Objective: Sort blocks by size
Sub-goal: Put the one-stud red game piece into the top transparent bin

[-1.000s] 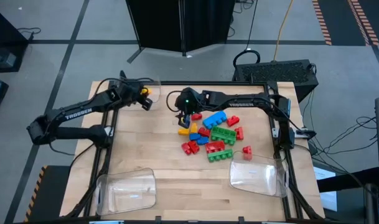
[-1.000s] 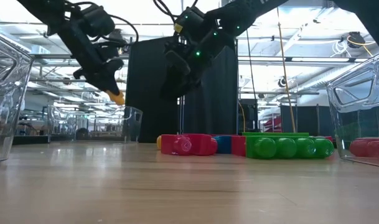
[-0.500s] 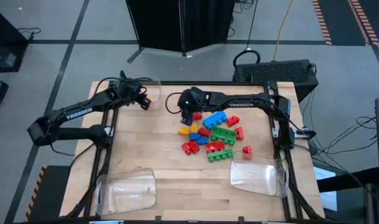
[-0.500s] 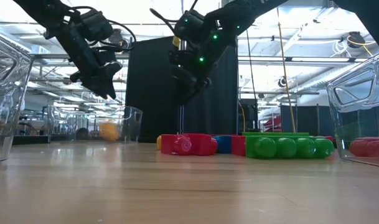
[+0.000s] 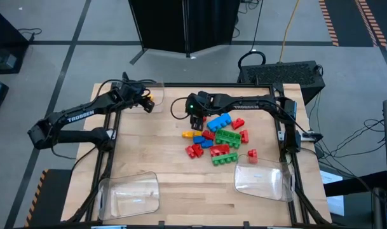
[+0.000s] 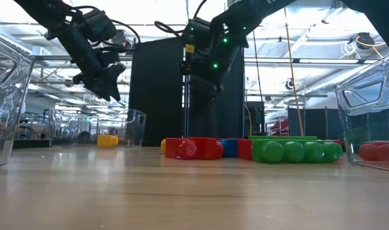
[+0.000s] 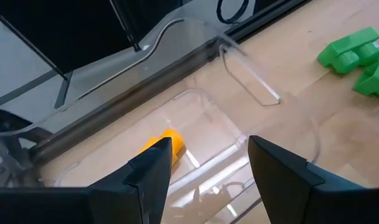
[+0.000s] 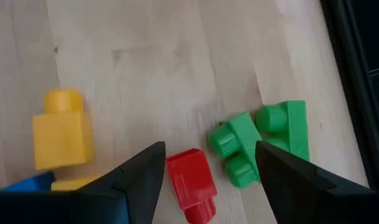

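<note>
My left end effector hung spread and empty over the far-left clear tray, where 1 yellow block lay. My right end effector, also spread, hovered above the pile of blocks mid-bench. I judged most sorting was left.

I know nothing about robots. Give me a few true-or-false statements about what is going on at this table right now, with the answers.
1. The left end effector is open above a clear plastic tray. True.
2. That tray holds a small yellow studded brick. True.
3. The right end effector grips a red brick. False: it is open and holds nothing.
4. The brick pile lies inside a tray. False: it lies on the wooden table.
</note>
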Robot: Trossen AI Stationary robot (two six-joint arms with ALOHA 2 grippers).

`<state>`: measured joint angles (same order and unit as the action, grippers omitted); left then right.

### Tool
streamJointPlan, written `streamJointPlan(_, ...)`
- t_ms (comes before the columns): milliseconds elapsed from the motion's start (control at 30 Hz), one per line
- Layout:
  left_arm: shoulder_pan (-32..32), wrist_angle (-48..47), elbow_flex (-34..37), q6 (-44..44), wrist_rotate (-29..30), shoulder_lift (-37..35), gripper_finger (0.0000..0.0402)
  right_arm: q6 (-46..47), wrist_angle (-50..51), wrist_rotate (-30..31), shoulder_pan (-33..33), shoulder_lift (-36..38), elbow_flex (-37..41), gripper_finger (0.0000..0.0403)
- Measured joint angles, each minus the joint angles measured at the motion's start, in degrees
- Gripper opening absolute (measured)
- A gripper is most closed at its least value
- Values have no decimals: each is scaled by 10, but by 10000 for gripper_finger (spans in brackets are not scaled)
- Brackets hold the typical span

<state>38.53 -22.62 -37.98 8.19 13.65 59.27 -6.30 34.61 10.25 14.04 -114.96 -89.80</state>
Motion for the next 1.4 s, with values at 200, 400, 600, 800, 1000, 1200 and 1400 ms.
streamJointPlan(200, -16, 24, 0, -13, -27, 0, 212, -44, 1, -3, 7, 0, 8, 235)
streamJointPlan(400, -45, 53, 0, -39, -43, 0, 212, -65, 20, -32, 23, 0, 33, 235)
streamJointPlan(600, -86, 96, 0, -67, -75, 0, 212, -69, 8, -31, 43, 0, 72, 235)
streamJointPlan(800, -134, 124, 0, -77, -88, 0, 212, -85, -15, -59, 58, 2, 103, 235)
streamJointPlan(1000, -178, 148, 0, -66, -88, 5, 212, -85, -38, -76, 57, 0, 116, 235)
streamJointPlan(1200, -217, 167, 0, -64, -85, 21, 212, -76, -53, -81, 56, -1, 119, 235)
streamJointPlan(1400, -241, 167, 0, -56, -59, 34, 212, -80, -99, -105, 38, -1, 119, 235)
